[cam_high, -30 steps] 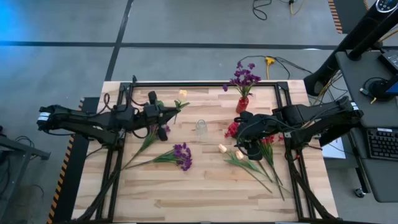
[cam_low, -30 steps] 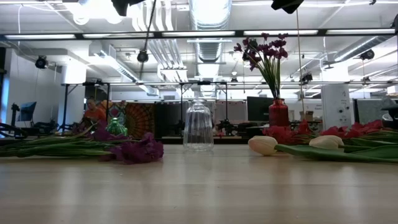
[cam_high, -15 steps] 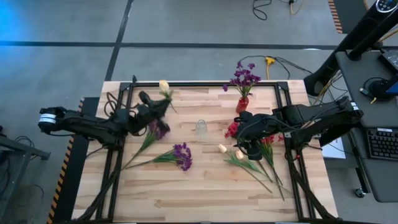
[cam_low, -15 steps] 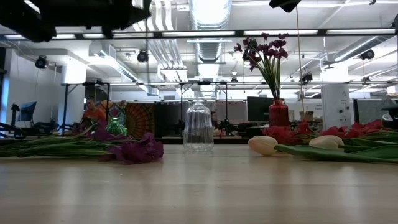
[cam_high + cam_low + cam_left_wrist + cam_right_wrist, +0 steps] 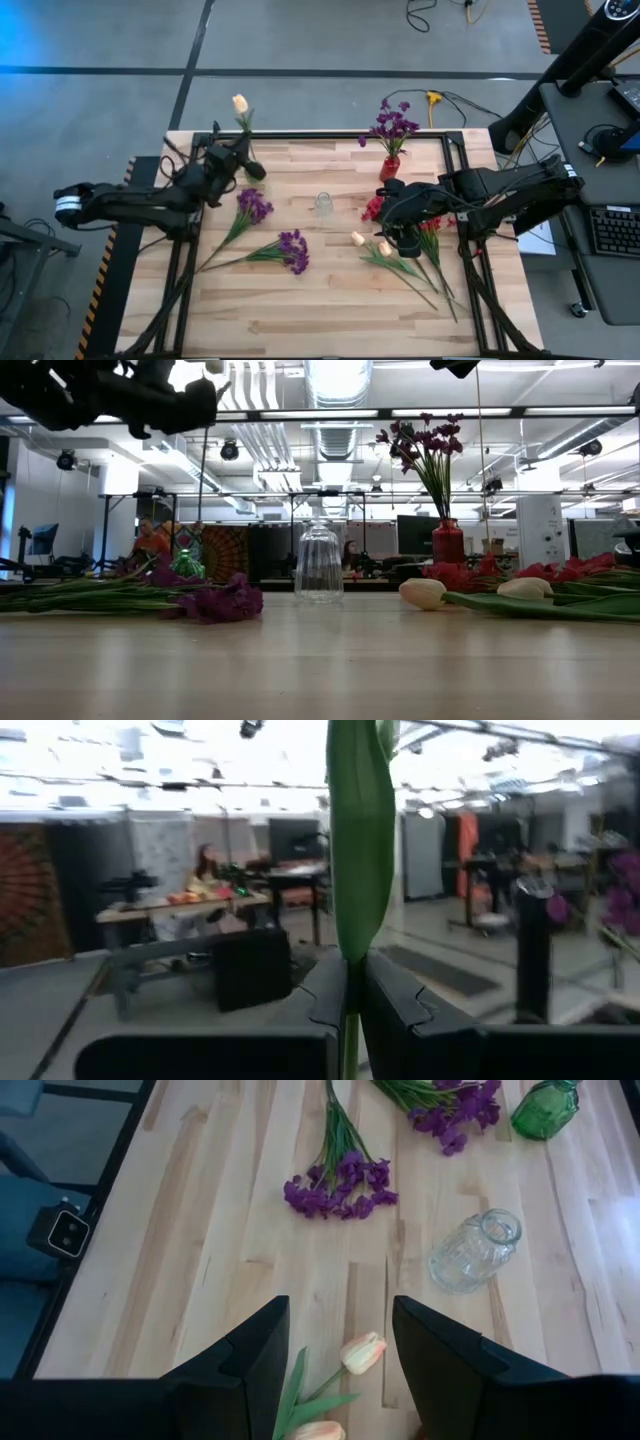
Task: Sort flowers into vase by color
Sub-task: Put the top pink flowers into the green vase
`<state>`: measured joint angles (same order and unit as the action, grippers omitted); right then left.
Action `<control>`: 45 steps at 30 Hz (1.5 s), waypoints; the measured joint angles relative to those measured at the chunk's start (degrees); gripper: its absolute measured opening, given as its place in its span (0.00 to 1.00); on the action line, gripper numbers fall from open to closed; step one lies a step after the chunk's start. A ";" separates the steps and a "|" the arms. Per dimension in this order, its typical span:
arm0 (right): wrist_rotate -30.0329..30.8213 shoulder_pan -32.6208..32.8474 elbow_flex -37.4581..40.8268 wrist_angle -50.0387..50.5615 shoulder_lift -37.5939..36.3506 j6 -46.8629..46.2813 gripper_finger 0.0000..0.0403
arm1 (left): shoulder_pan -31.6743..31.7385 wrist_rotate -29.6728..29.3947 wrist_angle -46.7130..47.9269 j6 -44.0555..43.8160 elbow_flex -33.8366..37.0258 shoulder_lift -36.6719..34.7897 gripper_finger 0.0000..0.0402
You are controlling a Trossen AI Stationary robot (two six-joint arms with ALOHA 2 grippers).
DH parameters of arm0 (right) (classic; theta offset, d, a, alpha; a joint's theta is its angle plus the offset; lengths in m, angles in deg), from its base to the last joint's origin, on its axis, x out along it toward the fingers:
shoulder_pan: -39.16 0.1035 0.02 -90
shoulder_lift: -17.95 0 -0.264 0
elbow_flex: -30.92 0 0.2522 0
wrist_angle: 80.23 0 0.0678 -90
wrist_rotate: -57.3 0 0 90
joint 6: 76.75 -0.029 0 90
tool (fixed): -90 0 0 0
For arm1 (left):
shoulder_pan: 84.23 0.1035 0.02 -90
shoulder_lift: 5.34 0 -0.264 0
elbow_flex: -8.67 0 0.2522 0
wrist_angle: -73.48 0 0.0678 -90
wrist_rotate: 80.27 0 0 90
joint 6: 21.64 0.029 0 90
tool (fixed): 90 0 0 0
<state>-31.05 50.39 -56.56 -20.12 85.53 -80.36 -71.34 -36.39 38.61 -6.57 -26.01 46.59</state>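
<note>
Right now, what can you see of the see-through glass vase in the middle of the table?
The clear ribbed glass vase stands upright and empty near the middle of the light wooden table. It has a wide rounded body, a narrower neck and a small open mouth, which shows from above. Nothing touches it. The purple blossom bunches lie to one side, the cream-yellow tulip buds to the other, all apart from it.

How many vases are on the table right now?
3: a red vase holding purple flowers at the far edge, a clear glass vase empty at mid-table, and a green vase seen from the right wrist, hidden under the left arm in the overhead view.
</note>
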 joint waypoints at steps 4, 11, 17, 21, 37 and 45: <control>0.00 0.00 0.00 -0.19 0.00 0.48 0.42 | 3.52 2.05 13.24 -4.24 -3.18 -1.91 0.00; 0.00 0.02 0.02 -0.52 0.00 0.57 0.42 | 5.70 4.23 24.14 -5.02 -8.84 -2.17 0.00; 0.00 0.00 0.80 -0.47 0.00 0.63 0.42 | 8.49 5.71 23.48 -7.41 -6.01 -2.75 0.00; 0.00 0.01 1.64 -0.67 0.00 0.63 0.42 | 10.09 9.16 19.76 -8.31 -3.90 -3.10 0.00; 0.00 0.01 2.40 -0.85 0.00 -0.24 0.42 | 12.50 9.35 15.31 -7.62 -1.28 -3.02 0.00; 0.00 0.00 2.40 -0.85 0.00 -0.24 0.42 | 12.51 9.34 14.66 -7.23 -1.07 -2.76 0.00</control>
<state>-31.05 50.39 -54.15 -20.97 85.53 -80.61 -58.83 -27.05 53.27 -13.81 -27.08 43.83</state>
